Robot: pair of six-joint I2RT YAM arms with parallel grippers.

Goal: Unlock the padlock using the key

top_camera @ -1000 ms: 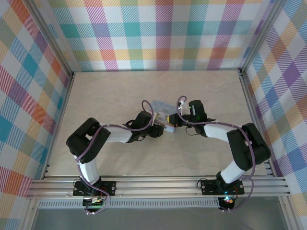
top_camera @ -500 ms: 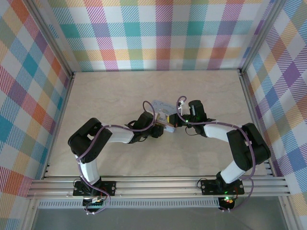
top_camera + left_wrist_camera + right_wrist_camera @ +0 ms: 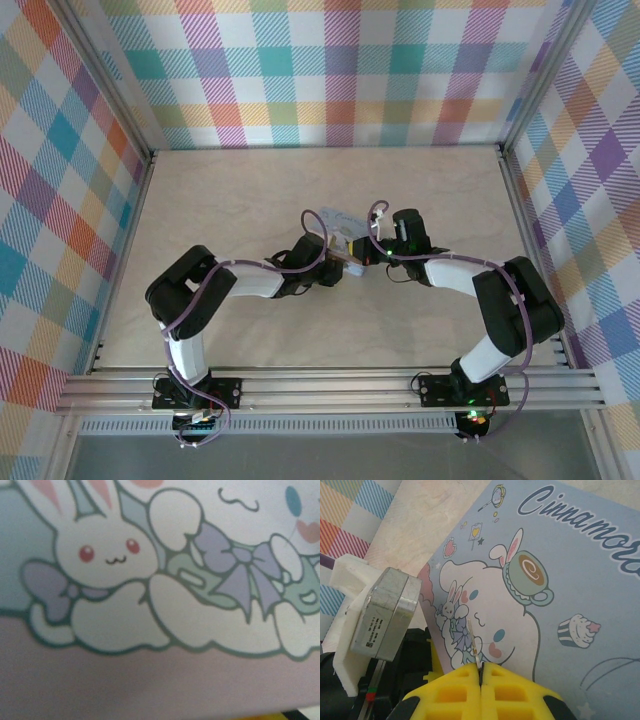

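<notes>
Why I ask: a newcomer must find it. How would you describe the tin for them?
On the pale table inside plaid walls, look where the black left arm and right arm meet. The tin sits at their tips. Its neighbours are black or yellow; it is pale blue, printed with a white long-eared cartoon figure, a cup and a cupcake.

The tin (image 3: 580, 580) is pale blue, printed with a white long-eared cartoon dog with pink cheeks, a mint-green cup, a cupcake and dark blue script. Close up, its print shows a white rabbit (image 3: 102, 555) with red eyes, lilac bows and a dusty pink band. The right gripper (image 3: 481, 672) has yellow jaws; the key (image 3: 474, 642) is silvery. The walls (image 3: 330, 70) are plaid in teal, orange, purple and yellow. The bench (image 3: 230, 200) is cream, faintly marbled.
</notes>
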